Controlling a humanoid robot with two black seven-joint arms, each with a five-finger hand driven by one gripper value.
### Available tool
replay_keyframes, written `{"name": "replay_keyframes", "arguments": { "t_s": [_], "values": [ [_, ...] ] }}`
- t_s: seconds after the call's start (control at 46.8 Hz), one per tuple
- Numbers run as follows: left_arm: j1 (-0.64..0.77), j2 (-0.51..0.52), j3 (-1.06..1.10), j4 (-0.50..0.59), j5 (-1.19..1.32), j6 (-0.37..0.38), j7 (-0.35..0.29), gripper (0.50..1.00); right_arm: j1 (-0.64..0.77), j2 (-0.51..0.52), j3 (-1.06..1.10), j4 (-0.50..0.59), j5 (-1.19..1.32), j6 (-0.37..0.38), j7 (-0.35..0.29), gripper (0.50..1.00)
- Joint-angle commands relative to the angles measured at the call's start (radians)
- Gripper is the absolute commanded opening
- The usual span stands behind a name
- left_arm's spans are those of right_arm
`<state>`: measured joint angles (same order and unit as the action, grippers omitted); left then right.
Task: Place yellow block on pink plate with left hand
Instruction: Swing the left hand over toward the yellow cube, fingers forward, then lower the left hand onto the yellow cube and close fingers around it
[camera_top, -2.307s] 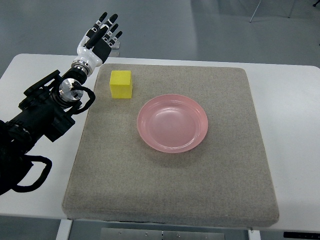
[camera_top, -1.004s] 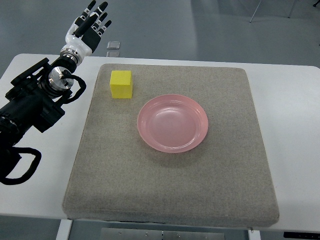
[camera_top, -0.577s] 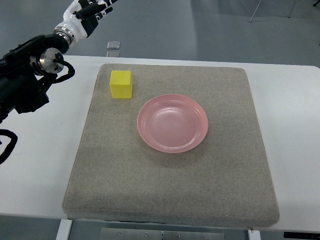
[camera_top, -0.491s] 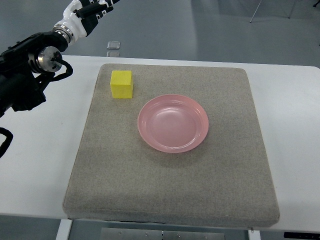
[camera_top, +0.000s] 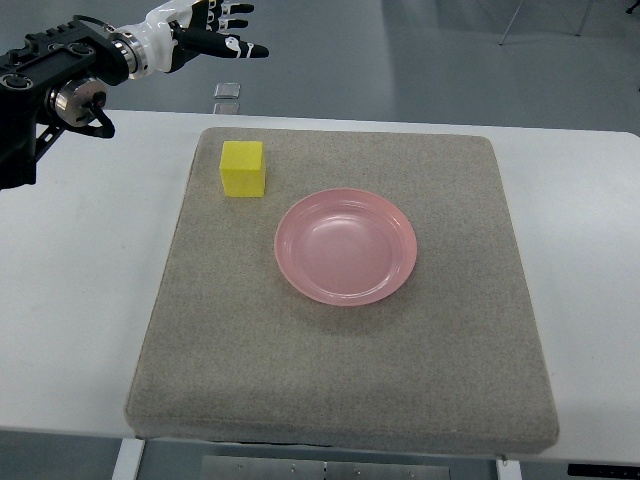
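The left robot hand (camera_top: 205, 32), fingers spread and empty, hangs beyond the small yellow cube block (camera_top: 242, 168), which sits on the grey felt mat (camera_top: 340, 380) just left of the round pink plastic plate (camera_top: 346, 246).

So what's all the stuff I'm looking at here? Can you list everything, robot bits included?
yellow block: one, yellow, on the mat near its far left corner, apart from the plate
pink plate: one, pink, empty, near the middle of the mat
mat: one, grey-beige, square, covering most of the table
table: one, white, under the mat
small flat things: two, pale and clear-looking, on the floor just past the table's far edge; too small to identify
floor: grey, beyond the table
left hand: one, black and white, fingers spread, holding nothing, in the air past the table's far left edge, beyond the block
left arm: one, black, entering from the picture's left edge
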<state>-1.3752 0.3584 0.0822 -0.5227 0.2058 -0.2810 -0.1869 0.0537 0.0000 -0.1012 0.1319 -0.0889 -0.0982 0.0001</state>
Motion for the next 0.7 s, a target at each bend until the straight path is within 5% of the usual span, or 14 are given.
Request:
{"name": "replay_keyframes", "arguments": {
  "t_s": [0.0, 0.235, 0.683],
  "values": [
    [-0.015, 0.013, 0.004, -0.011, 0.105, -0.018, -0.002, 0.979, 0.0, 0.0, 0.0, 0.0, 0.0, 0.0, 0.0, 0.924],
    [-0.013, 0.037, 0.005, -0.079, 0.342, -0.101, -0.009, 0.979, 0.0, 0.0, 0.0, 0.0, 0.0, 0.0, 0.0, 0.924],
    [0.013, 0.056, 0.034, -0.097, 0.633, -0.107, -0.062, 0.977, 0.0, 0.0, 0.0, 0.0, 0.0, 0.0, 0.0, 0.924]
  ]
}}
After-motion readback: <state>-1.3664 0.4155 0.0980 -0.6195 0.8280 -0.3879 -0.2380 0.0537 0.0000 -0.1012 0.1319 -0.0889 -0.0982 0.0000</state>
